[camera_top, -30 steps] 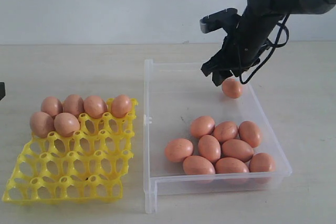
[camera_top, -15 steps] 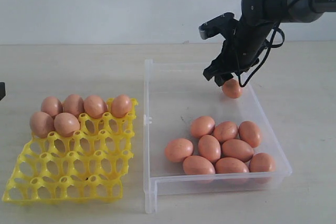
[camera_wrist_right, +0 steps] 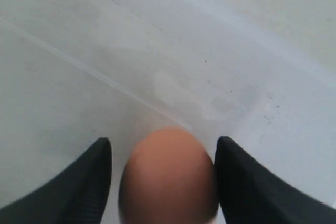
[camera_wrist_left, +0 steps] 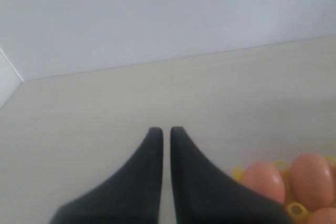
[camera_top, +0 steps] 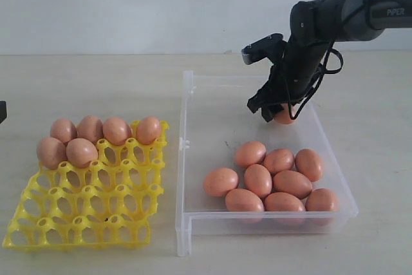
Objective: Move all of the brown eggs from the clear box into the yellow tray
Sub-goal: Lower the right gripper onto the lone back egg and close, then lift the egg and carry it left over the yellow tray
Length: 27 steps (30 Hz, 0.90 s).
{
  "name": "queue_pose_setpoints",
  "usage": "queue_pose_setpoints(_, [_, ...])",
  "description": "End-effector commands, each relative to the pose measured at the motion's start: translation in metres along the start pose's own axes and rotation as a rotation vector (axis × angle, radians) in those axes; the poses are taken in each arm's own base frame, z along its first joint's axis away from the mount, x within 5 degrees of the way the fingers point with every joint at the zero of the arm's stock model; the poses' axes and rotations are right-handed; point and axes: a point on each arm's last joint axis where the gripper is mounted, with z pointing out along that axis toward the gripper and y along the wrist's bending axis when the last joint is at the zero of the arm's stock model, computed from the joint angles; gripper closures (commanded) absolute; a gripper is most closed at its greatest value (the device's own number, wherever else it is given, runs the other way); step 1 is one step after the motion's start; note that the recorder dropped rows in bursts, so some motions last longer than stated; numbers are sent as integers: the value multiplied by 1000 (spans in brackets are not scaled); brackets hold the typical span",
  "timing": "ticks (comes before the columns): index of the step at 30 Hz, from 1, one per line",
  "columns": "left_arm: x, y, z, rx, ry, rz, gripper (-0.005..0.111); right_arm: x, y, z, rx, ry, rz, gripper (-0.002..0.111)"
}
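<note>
Brown egg (camera_wrist_right: 168,177) sits on the clear box (camera_top: 187,159) floor, right between the right gripper's (camera_top: 278,113) spread fingers (camera_wrist_right: 89,177). 1 pad's about touching it, the other's a hair off. 9 loose eggs (camera_top: 257,180) bunch up a bit away from those fingers. Yellow tray (camera_top: 84,223) holding 6 tray eggs (camera_top: 116,130) is well apart, near the left gripper (camera_wrist_left: 166,132), whose fingers are pressed together.

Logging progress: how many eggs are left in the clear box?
10. Nine eggs cluster in the box's near right corner; one egg lies apart toward the far end, between the right gripper's fingers. None looks hidden.
</note>
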Motion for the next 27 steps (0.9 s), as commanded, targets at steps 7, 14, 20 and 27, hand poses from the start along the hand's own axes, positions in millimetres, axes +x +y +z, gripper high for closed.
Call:
queue_pose_setpoints(7, [-1, 1, -1, -2, -9, -8, 103, 3, -2, 2, 1, 26, -14, 97])
queue_pose_setpoints(14, [-1, 1, -1, -2, -9, -8, 103, -19, 0, -40, 13, -204, 78, 109])
queue_pose_setpoints(20, [-1, 1, -1, -2, -9, -8, 103, -27, 42, -95, 39, -510, -17, 109])
queue_pose_setpoints(27, [-1, 1, -1, -2, -9, -8, 103, -12, 90, -118, 27, -820, -27, 109])
